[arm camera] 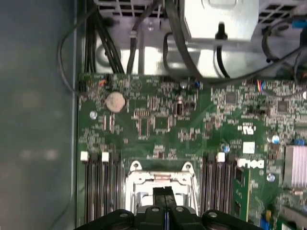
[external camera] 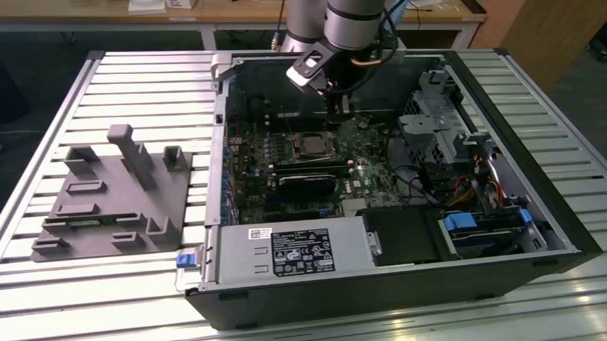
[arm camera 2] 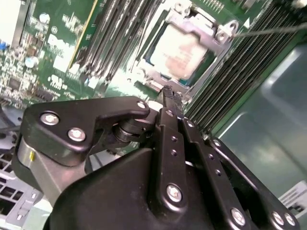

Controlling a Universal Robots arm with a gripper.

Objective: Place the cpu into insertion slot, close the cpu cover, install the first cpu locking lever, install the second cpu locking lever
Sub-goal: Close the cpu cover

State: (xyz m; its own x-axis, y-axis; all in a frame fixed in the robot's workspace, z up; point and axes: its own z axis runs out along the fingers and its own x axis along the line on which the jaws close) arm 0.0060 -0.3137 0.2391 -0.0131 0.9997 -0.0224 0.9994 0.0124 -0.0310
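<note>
The cpu point(arm camera 2: 180, 52) is seen seated in the insertion slot point(external camera: 294, 145), with the cpu cover point(arm camera 2: 204, 23) apparently lowered over it. The tool point(arm camera 2: 169, 96) is held shut and empty just beside the socket. Lever work is judged in hand, and fine alignment on the thin locking lever point(arm camera 2: 268, 31) is called for.

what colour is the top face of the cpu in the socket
The cpu is pale silver-beige, best seen in the second wrist view.

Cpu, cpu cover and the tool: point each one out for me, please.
cpu point(arm camera 2: 180, 50), second wrist view: centre of its pale face.
cpu cover point(arm camera 2: 196, 21), second wrist view: grey frame edge bordering the chip.
tool point(arm camera 2: 170, 95), second wrist view: tip of its black fingers.
</note>
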